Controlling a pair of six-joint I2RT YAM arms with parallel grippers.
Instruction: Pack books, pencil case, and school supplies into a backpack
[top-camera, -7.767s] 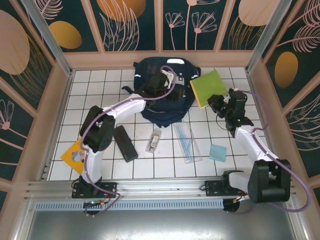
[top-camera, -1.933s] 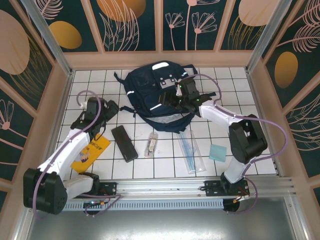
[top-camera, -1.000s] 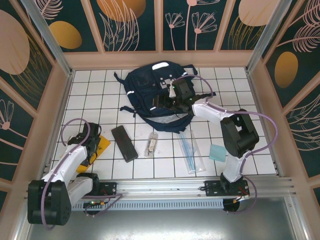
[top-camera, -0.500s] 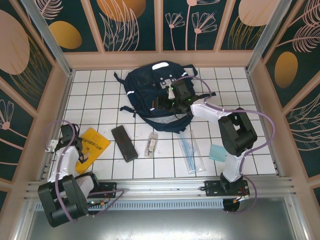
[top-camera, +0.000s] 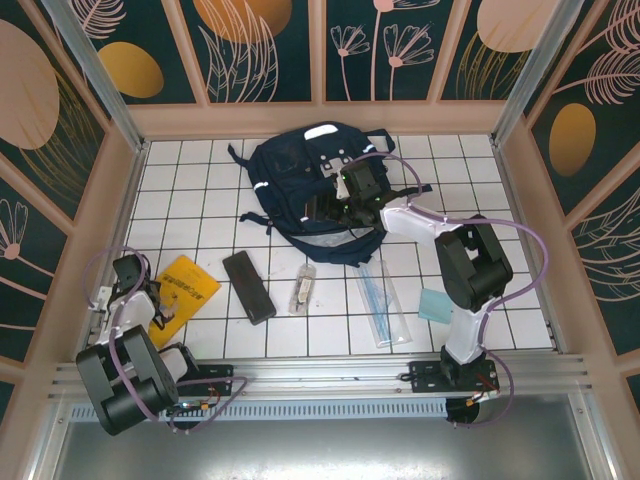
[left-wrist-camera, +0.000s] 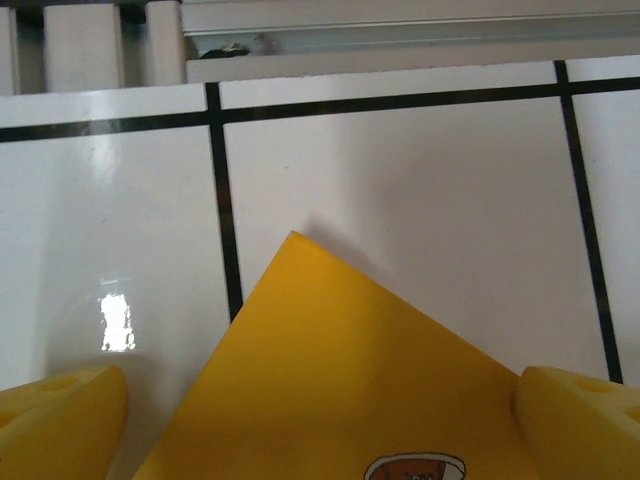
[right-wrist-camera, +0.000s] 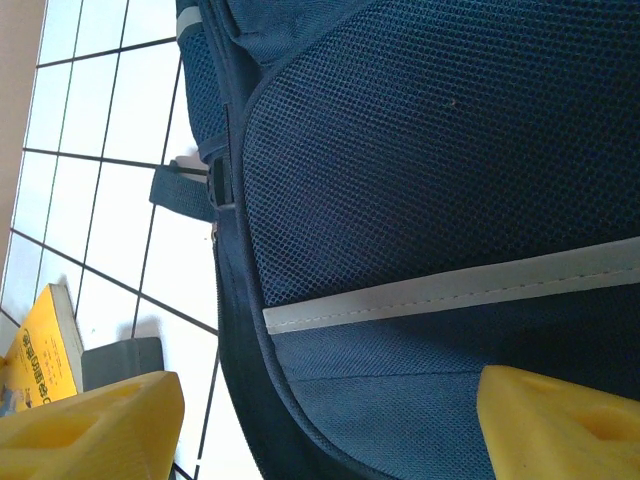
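A yellow-orange book (top-camera: 186, 286) lies flat at the near left, and its pictured corner (left-wrist-camera: 340, 380) sits between the wide-apart fingers of my left gripper (left-wrist-camera: 320, 430). That gripper (top-camera: 148, 303) is open, low over the book's near corner. The navy backpack (top-camera: 295, 180) lies at the back centre. My right gripper (top-camera: 350, 197) hovers open at its front edge, with mesh and a white stripe (right-wrist-camera: 450, 285) between the yellow fingers (right-wrist-camera: 90, 425). On the tiles lie the black pencil case (top-camera: 250, 287), a small clear tube (top-camera: 303, 289), a clear ruler set (top-camera: 380, 295) and a teal pad (top-camera: 436, 305).
Wooden walls (top-camera: 120, 210) close in the tiled floor on the left, back and right. A metal rail (top-camera: 320, 372) runs along the near edge, close beyond the book corner (left-wrist-camera: 400, 20). The right wrist view also catches the book (right-wrist-camera: 40, 350) and pencil case (right-wrist-camera: 125, 362).
My left arm has folded back toward its base at the near left, uncovering most of the yellow-orange book. The right gripper has barely moved on the backpack.
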